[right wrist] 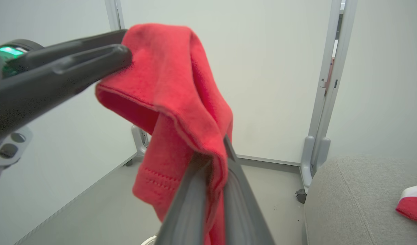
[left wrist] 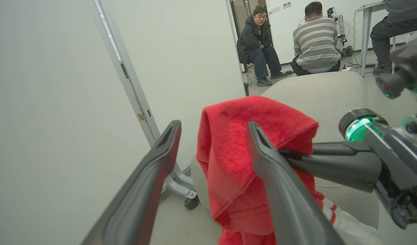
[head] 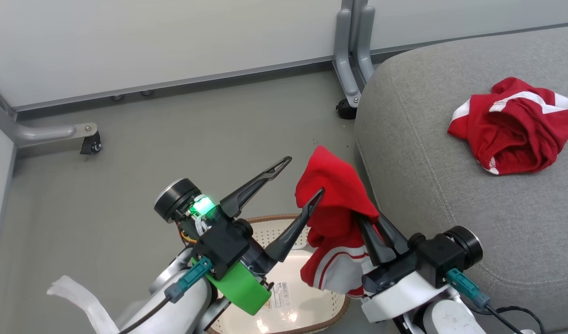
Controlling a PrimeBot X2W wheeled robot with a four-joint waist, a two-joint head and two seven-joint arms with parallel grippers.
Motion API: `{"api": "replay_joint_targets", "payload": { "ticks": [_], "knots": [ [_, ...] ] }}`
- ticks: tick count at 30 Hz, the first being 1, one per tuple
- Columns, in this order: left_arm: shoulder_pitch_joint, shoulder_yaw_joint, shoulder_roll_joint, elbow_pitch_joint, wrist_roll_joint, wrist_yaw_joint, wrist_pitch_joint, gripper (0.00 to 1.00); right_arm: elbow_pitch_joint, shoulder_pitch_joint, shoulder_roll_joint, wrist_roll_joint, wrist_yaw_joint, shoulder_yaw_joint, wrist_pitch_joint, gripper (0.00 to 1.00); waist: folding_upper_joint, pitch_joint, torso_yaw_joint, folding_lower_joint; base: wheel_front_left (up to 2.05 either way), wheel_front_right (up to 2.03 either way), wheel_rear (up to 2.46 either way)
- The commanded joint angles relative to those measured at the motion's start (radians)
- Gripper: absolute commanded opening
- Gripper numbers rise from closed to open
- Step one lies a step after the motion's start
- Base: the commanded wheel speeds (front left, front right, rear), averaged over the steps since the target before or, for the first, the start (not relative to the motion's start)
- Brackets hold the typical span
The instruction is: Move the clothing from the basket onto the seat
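Two red garments: one garment hung over the basket, clamped in my right gripper; the other garment lay on the seat beside it. My left gripper gaped; the basket's label was unreadable.

two red garments, one basket, one grey seat, two pincers, three people

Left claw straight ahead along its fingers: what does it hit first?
Likely the red garment held by the right claw, hanging just ahead of the open left claw; depth is unclear.
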Motion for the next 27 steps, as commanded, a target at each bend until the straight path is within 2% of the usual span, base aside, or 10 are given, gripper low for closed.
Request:
{"api": "replay_joint_targets", "payload": {
  "ticks": [1,19,24,27],
  "knots": [
    [0.015,0.001,0.007,-0.007,-0.019,-0.003,0.0,1.0,-0.007,0.004,-0.002,-0.005,-0.002,-0.008,-0.003,0.0,0.0,0.001,-0.006,0.0,0.0,0.0,0.0],
    [0.005,-0.033,0.029,0.0,-0.066,-0.003,0.0,1.0,-0.02,0.0,-0.002,0.001,-0.002,-0.03,-0.003,0.0,0.0,0.003,-0.028,0.0,0.0,0.0,0.0],
    [0.013,-0.042,0.036,-0.001,-0.076,-0.003,0.0,1.0,-0.037,-0.008,-0.002,-0.009,-0.002,-0.036,-0.003,0.0,0.0,0.011,-0.068,0.0,0.0,0.0,0.0],
    [0.02,-0.043,0.041,-0.005,-0.083,-0.003,0.0,1.0,-0.055,-0.017,-0.002,-0.018,-0.002,-0.038,-0.003,0.0,0.0,0.022,-0.114,0.0,0.0,0.0,0.0]
  ]
}}
